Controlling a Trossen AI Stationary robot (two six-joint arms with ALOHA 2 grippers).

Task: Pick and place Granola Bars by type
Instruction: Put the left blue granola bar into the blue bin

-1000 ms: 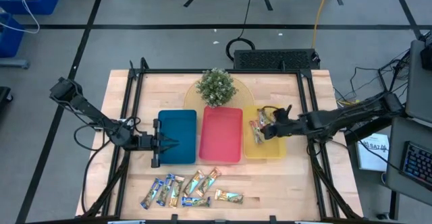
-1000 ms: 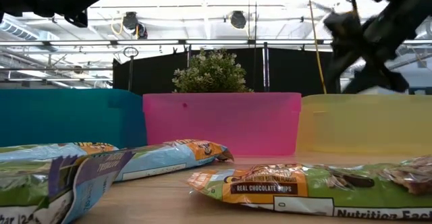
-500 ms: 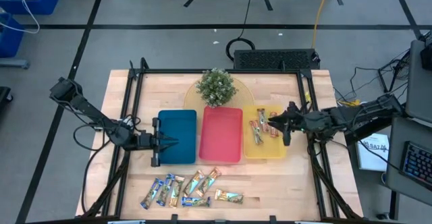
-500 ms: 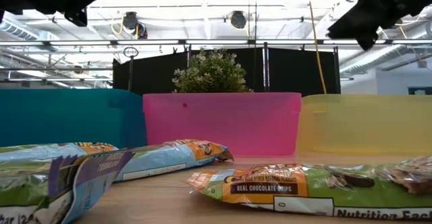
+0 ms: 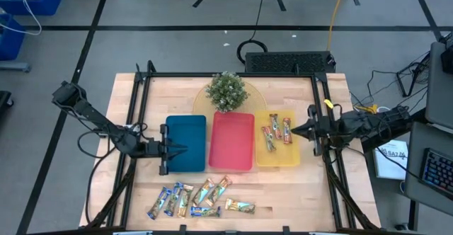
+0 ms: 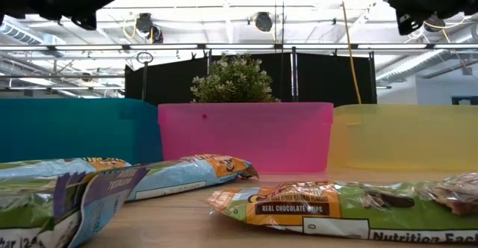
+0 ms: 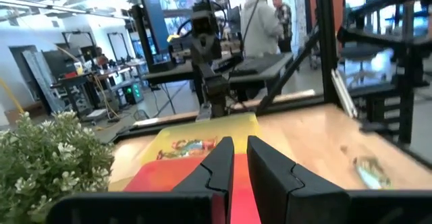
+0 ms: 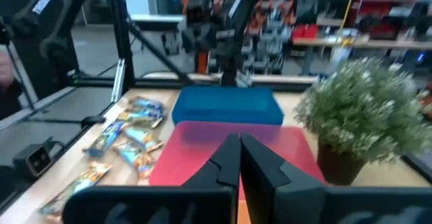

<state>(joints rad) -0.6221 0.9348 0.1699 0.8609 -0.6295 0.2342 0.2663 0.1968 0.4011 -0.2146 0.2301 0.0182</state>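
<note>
Granola Bars [image 5: 200, 198] are mostly bunched in a loose scatter on the bare wood near the front edge of the table [image 5: 318, 192], shiny crinkly wrappers with blue, orange/tan and green bits, and from the low view they look puffy and a bit rumpled. Three more bars [image 5: 277, 131] already lie inside the yellow tray [image 5: 276, 159], toward its back half, side by side. Trays sit in a row mid-table: blue tray [image 5: 187, 144], red tray [image 5: 231, 142], then the yellow one, all smooth plastic rectangles with upright walls, pretty much touching wall to wall. A little bushy potted plant [image 5: 226, 91] stands right behind the red tray. Only a narrow strip of open wood between the trays and the bar pile, and more on the right front corner. Left pincer [image 5: 182, 150] hangs over the blue tray's left part, fingers nearly pressed together with just a thin slit, holding nothing. Right pincer [image 5: 297, 129] is just off the yellow tray's right edge, pressed together and empty. Black frame rails run along both sides of the table.
</note>
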